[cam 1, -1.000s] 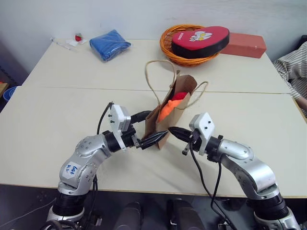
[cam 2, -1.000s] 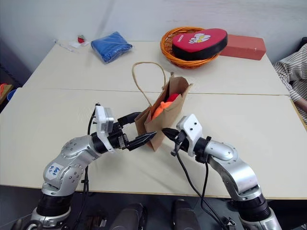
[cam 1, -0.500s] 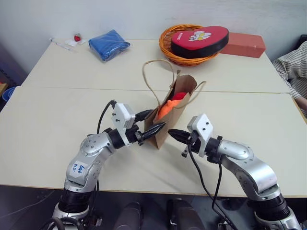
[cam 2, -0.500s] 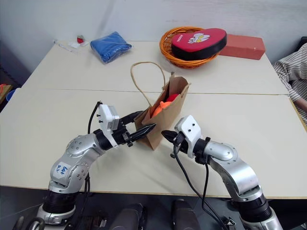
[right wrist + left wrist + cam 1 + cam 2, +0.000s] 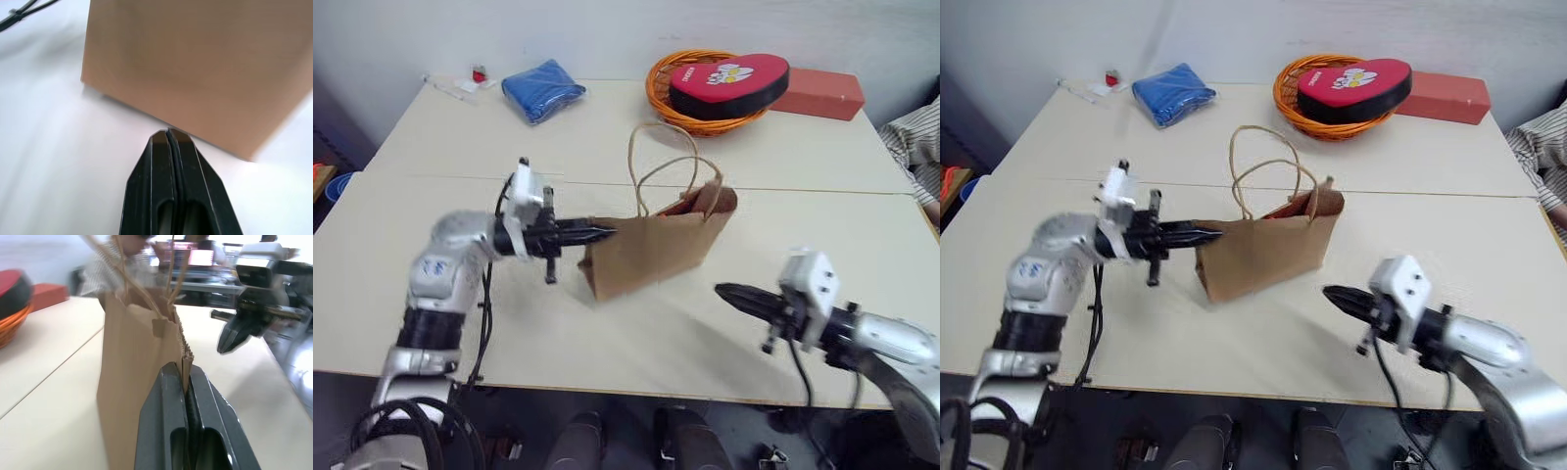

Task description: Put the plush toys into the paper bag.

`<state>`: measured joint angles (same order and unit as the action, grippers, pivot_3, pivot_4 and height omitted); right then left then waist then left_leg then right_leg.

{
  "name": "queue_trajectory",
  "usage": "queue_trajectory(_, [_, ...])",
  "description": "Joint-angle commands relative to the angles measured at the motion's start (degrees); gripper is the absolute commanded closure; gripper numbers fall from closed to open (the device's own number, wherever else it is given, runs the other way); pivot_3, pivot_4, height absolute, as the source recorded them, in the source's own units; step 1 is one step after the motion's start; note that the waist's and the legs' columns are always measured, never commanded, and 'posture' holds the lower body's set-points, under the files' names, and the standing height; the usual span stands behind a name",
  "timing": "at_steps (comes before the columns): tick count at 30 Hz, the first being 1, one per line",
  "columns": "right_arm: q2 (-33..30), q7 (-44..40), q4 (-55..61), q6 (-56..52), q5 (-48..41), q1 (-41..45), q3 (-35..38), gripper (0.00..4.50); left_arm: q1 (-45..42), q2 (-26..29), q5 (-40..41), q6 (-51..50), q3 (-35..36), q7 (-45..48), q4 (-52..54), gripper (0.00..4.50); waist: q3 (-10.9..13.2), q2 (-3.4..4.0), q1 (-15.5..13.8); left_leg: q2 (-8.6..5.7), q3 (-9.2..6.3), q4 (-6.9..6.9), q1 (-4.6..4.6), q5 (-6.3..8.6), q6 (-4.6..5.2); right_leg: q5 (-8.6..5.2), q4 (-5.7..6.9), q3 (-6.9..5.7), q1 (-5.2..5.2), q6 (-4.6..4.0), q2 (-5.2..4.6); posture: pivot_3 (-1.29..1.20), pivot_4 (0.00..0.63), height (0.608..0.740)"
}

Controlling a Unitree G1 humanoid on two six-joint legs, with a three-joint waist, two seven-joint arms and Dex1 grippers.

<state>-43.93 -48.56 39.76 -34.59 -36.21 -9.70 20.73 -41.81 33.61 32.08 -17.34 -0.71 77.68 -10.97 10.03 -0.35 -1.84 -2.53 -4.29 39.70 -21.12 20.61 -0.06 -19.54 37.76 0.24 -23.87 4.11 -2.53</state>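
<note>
The brown paper bag (image 5: 651,255) stands upright at mid-table, broad side toward me, its twine handles (image 5: 658,162) looping up. My left gripper (image 5: 607,233) reaches in level from the left and is shut on the bag's upper left rim; the left wrist view shows the paper edge (image 5: 185,363) pinched between the fingers. The plush toys are hidden inside the bag, apart from a sliver of red (image 5: 683,207) at the mouth. My right gripper (image 5: 722,290) is shut on nothing, hanging clear of the bag's front right, pointing at its lower side (image 5: 195,63).
An orange wicker basket (image 5: 656,93) holding a red heart cushion (image 5: 729,80) sits at the back, with a red-brown box (image 5: 822,93) beside it. A blue folded cloth (image 5: 543,88) lies back left. A person's striped sleeve (image 5: 915,147) shows at the right edge.
My left gripper shut on the bag's rim and swung left and up. The bag turned its broad side toward me. My right gripper drew back to the right, away from the bag.
</note>
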Motion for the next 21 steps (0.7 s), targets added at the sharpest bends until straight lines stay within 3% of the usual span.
queue_trajectory(1, [-1.3,-7.2,3.7,3.7,-6.2,-5.6,13.7,4.50,-3.7,-0.5,0.5,3.0,-2.0,12.5,-6.2,4.47,0.0,-0.01,0.4,0.01,0.03,-0.02,0.03,0.01,0.03,0.00,0.04,0.01,0.05,0.01,0.01,0.00,0.150,0.740])
queue_trajectory(6, [-1.0,-11.7,3.4,8.1,-5.7,-12.1,19.4,4.50,-5.5,-1.7,1.5,5.9,-5.2,14.8,-10.6,4.47,0.0,-0.03,0.7,0.07,0.06,0.00,0.19,0.03,0.08,0.03,0.03,0.10,0.16,0.06,0.05,0.00,0.150,0.740])
queue_trajectory(13, [3.9,-7.9,3.1,15.1,-1.9,-11.6,13.5,4.50,-6.5,-1.2,-3.2,10.6,-5.0,13.9,-18.9,4.47,0.0,-0.03,0.5,0.06,0.09,0.07,0.27,0.02,0.07,0.03,0.08,0.16,0.17,0.06,0.05,0.00,0.150,0.740])
queue_trajectory(16, [4.5,-9.2,-0.1,19.3,-0.1,-10.4,12.4,4.50,-5.4,0.2,-3.2,9.5,-4.1,12.1,-15.0,3.88,0.0,-0.04,0.5,0.06,0.07,0.07,0.24,0.02,0.06,0.03,0.08,0.16,0.13,0.06,0.04,0.00,0.150,0.740])
queue_trajectory(19, [4.0,-11.0,-2.9,21.4,0.4,-10.5,11.8,4.50,-2.6,2.5,-3.5,8.9,-2.9,10.0,-11.1,3.00,0.0,-0.03,0.5,0.06,0.07,0.06,0.23,0.02,0.06,0.03,0.05,0.16,0.14,0.06,0.04,0.00,0.150,0.740])
queue_trajectory(21, [3.7,-12.7,-6.1,24.0,1.2,-10.0,12.1,4.14,1.1,5.4,-3.9,8.9,-0.5,7.4,-7.9,2.38,0.0,-0.02,0.5,0.07,0.06,0.04,0.25,0.02,0.06,0.03,0.05,0.16,0.14,0.06,0.03,0.00,0.150,0.740])
